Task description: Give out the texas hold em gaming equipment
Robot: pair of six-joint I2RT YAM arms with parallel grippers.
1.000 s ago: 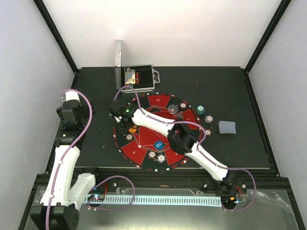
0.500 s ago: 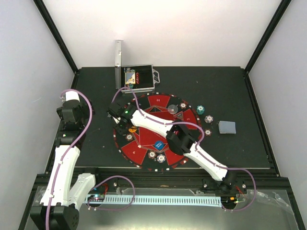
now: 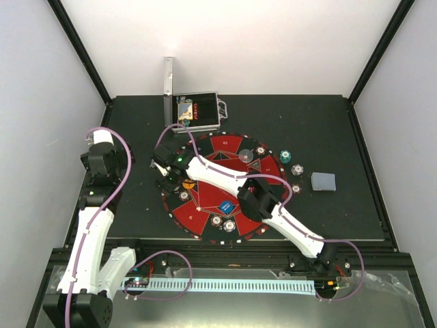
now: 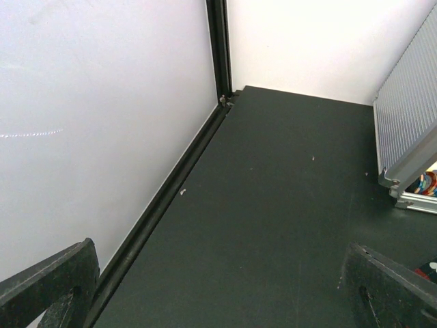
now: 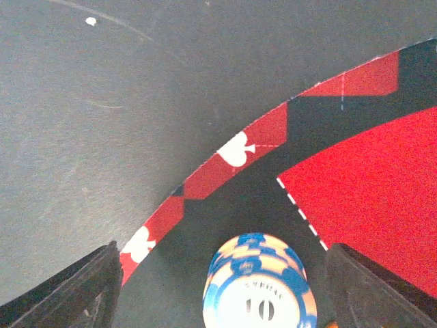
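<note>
Right then, my right gripper (image 5: pixel 222 277) hung over the left edge of the round red-and-black mat (image 5: pixel 355 198), fingers (image 5: pixel 82 294) spread wide. Between them sat a small stack of orange-and-blue chips (image 5: pixel 263 294) marked 10, on a black patch just inside the rim with its white spades, and neither finger touched it. Seen from above, a teal chip stack (image 3: pixel 286 156) and whitish chips (image 3: pixel 297 169) stood at the mat's right side, with grey-blue cards (image 3: pixel 323 181) on the table (image 3: pixel 355 137) beside them. My left gripper (image 4: pixel 218 301) hovered, jaws well apart and holding nothing, over the dark table by the left wall, near the silver case (image 4: pixel 410 116)
</note>
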